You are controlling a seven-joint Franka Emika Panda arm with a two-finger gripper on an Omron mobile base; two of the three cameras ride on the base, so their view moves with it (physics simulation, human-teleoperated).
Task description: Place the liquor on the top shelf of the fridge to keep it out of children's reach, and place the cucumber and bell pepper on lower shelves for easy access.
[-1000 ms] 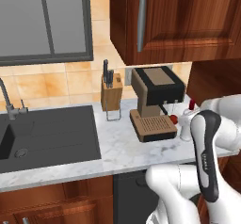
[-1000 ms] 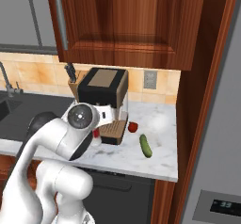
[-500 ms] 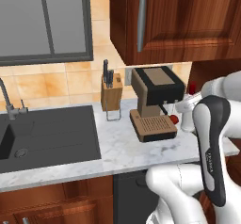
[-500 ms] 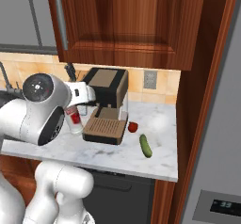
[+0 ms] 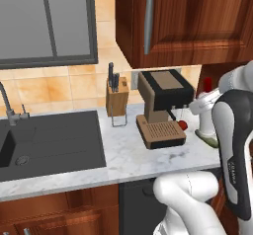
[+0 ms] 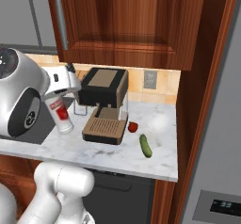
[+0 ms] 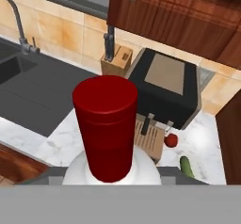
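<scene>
Change: the arm is swinging the bottle (image 6: 61,116) leftward, off the marble, away from its earlier spot beside the coffee machine (image 6: 104,106).
Fingers: the gripper (image 6: 60,106) is clamping the bottle, red cap nearest the hand.
Vegetables: pepper (image 6: 133,126) and cucumber (image 6: 145,145) are lying right of the fingers.
Fridge (image 6: 215,138): standing far right, so the carry is only beginning.
Writing: red label, unreadable.

Marble counter (image 5: 123,155) – dark sink (image 5: 49,140); tan tiled wall (image 5: 59,88); wooden cabinets (image 6: 127,25); grey window (image 5: 47,21)

Coffee machine (image 5: 163,108) on the marble counter (image 5: 123,157), knife block (image 5: 116,97) just beside it against the tiled wall. Dark sink (image 5: 47,142) with a tap (image 5: 11,108) further left. Wooden cabinet (image 5: 197,21) above.
</scene>
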